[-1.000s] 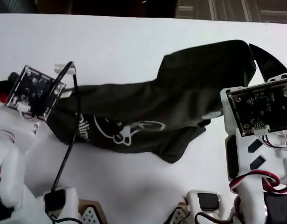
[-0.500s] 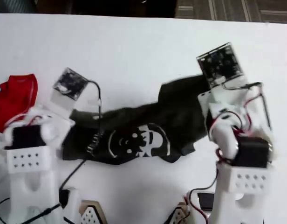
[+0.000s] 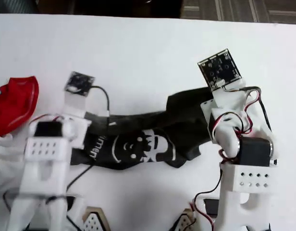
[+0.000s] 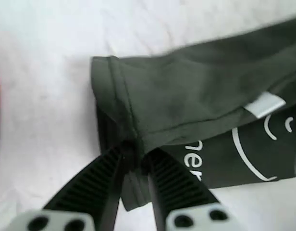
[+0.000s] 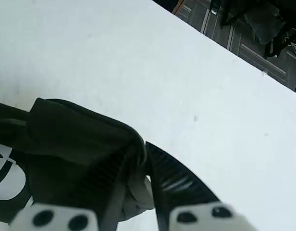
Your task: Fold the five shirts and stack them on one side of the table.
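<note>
**A:** Whoa, way more bare worktop than a second ago. The dark shirt was sprawled wide, and now it's a narrow band near the front edge, print side up. Both arms have dropped low with it.

**B:** Yeah, I'd guess a lengthwise fold just landed. The left jaws are pinched shut on the hem end and the right jaws are clamped on the bunched far end. Nothing's let go, so stacking is still ahead. The red shirt sits by the left edge.

**A:** Any writing?

**B:** White cartoon face, white lettering beside it, and a small white tag. I can't read any of it properly.
</note>
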